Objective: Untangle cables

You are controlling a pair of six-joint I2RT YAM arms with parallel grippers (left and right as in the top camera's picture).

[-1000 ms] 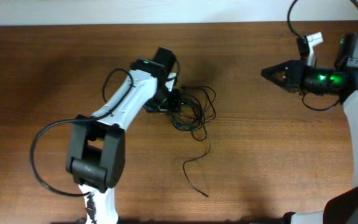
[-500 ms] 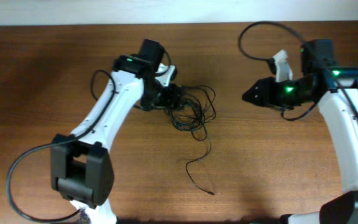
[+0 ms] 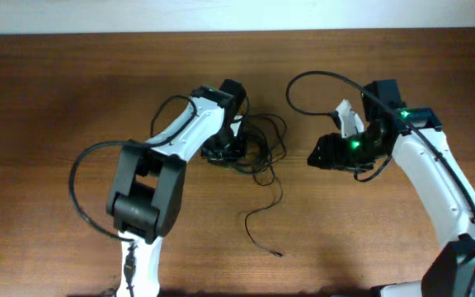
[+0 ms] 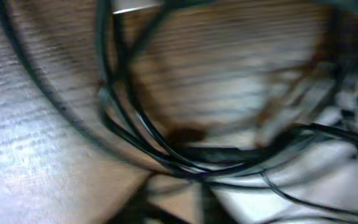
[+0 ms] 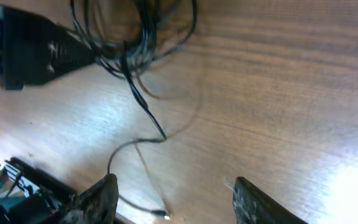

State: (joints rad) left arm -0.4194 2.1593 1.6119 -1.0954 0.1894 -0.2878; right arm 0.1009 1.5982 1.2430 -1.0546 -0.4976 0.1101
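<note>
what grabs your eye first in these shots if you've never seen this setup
A knot of thin black cables lies in the middle of the table, with one loose tail trailing toward the arms' bases. The left gripper is buried in the knot's left side. The right gripper hovers open just to its right, pointing at it.

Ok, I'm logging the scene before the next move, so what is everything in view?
cables: one tangled bundle, black, table centre, one end trailing toward the robot's side
table: one, brown wood, under everything
wall: one strip, white, far edge
left arm: one, white and black, reaching the bundle
right arm: one, white and black, right side
left gripper: one, black, at the bundle, open or shut unclear
right gripper: one, black, open, right of the bundle, apart from it
</note>
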